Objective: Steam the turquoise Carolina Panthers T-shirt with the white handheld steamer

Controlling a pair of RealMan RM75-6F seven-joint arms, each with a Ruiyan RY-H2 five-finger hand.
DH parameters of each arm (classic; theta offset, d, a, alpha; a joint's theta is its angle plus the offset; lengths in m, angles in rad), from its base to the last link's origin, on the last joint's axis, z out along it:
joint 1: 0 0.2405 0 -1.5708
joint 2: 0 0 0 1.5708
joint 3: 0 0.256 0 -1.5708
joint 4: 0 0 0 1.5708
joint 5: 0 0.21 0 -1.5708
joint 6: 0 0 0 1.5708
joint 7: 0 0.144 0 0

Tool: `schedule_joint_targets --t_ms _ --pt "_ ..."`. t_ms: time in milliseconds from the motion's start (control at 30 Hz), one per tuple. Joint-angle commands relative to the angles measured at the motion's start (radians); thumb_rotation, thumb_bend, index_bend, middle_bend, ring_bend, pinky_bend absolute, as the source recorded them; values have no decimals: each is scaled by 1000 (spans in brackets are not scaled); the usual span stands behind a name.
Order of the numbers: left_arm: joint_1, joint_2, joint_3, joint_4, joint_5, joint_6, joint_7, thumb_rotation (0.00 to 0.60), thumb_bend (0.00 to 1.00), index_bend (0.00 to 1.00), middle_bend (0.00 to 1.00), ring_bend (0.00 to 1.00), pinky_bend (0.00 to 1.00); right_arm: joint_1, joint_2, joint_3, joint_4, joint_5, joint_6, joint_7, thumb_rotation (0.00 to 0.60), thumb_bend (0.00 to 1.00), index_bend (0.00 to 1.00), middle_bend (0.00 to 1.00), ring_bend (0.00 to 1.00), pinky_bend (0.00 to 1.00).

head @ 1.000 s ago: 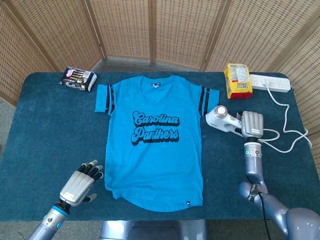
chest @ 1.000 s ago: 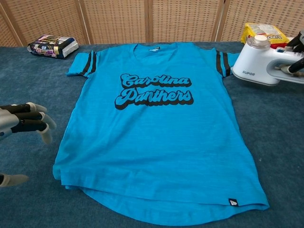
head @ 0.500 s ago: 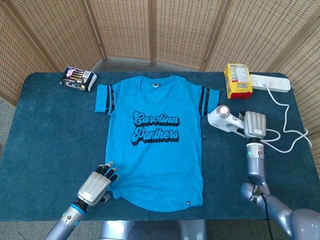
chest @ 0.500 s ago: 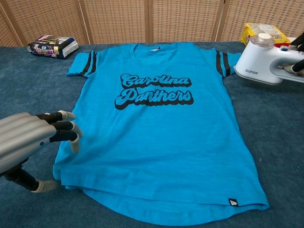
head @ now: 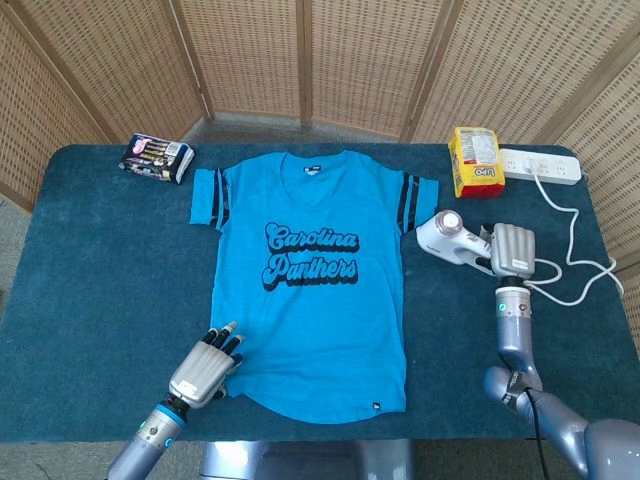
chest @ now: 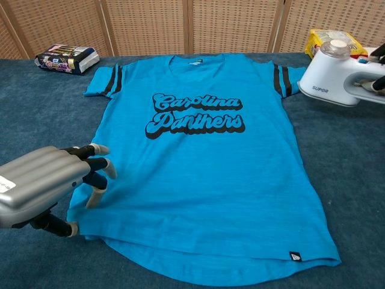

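Two hands are in view. Left hand (head: 205, 365) sits at the lower left corner of the T-shirt (head: 310, 290), fingers spread and empty; in the chest view its fingertips (chest: 96, 194) reach down onto the shirt's left edge near the hem. Whether they press the fabric cannot be told.

Right hand (head: 508, 250) grips the handle of the steamer (head: 450, 237), fingers wrapped around it. Steamer is held up off the table just right of the shirt, beside the striped right sleeve, apart from the fabric. Its round cap faces up; "SUPOR" is printed on the body in the chest view (chest: 334, 72).

T-shirt lies flat, front up, centred on the blue table (head: 90, 260), collar toward the far edge, hem toward the robot. Black "Carolina Panthers" lettering crosses the chest.

Yellow packet (head: 473, 160) stands behind the steamer, near the far edge. White power strip (head: 540, 165) lies just right of it, cord (head: 580, 255) running toward the steamer. Dark packet (head: 156, 156) lies at the far left, beyond the left sleeve.
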Motion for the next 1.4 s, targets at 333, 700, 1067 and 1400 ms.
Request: schedule_joint_targets --t_ms 333,700,1067,1400 --pt "-20 14 -3 -17 7 21 -29 459 359 627 467 305 260 -26 68 9 -173 8 27 6 600 382 767 780 833 754" --pt "-29 40 -2 -27 31 51 -76 487 368 648 525 434 316 -53 148 6 -400 29 57 -53 600 382 766 780 833 753" --pt "-28 45 2 -23 45 78 -111 554 374 692 559 472 336 -66 180 -21 -555 42 81 -115 600 382 766 780 833 753" --pt "-33 65 2 -35 56 90 -134 549 374 691 559 473 336 -68 182 -47 -607 43 95 -148 600 381 766 780 833 754"
